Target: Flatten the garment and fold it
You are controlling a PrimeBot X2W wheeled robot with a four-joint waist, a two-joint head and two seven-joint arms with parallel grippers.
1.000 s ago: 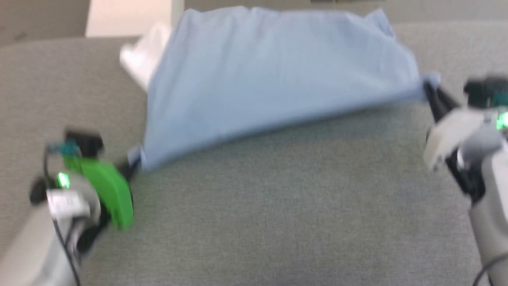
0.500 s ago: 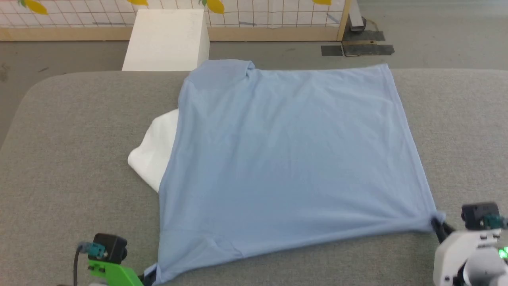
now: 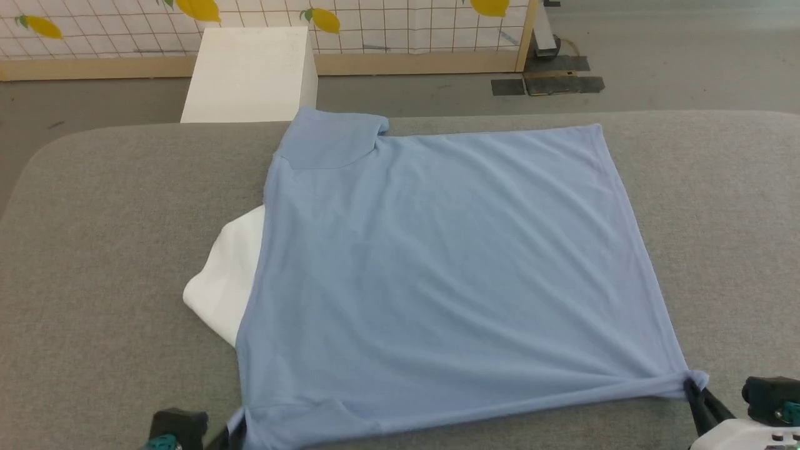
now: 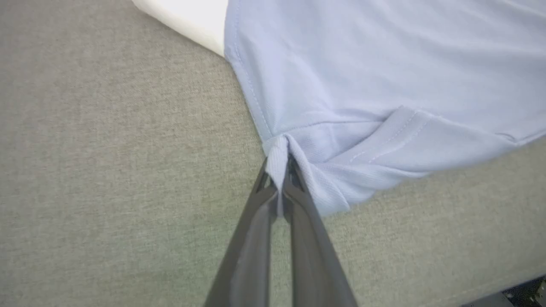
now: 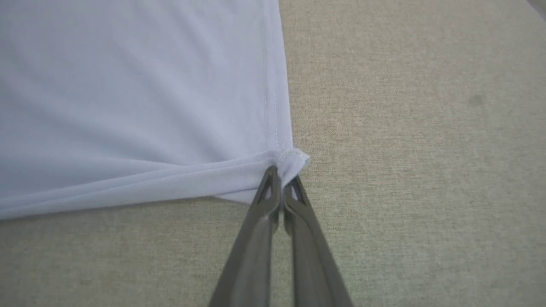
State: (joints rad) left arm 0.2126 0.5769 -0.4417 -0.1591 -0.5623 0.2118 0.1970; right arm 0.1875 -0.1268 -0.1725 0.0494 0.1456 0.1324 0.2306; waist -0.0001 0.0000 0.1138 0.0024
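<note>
The garment (image 3: 437, 275), a light blue T-shirt, lies spread out on the grey padded table (image 3: 112, 250), with a white section (image 3: 225, 281) sticking out from under its left edge. My left gripper (image 4: 279, 164) is shut on the shirt's near left corner (image 4: 277, 149), by a sleeve hem. At the near right corner (image 5: 294, 157), my right gripper (image 5: 279, 170) pinches the cloth shut; in the head view the right gripper (image 3: 694, 390) sits at the lower right. The near hem is pulled taut between the two corners.
A white box (image 3: 250, 75) stands on the floor beyond the table's far edge. Behind it runs a gridded panel (image 3: 375, 25) with yellow lemon shapes in a wooden frame. Bare grey table lies to both sides of the shirt.
The head camera has tilted up, so the far floor and panel show. Both grippers drew the shirt toward the near edge and lowered it, and it now lies flat.
</note>
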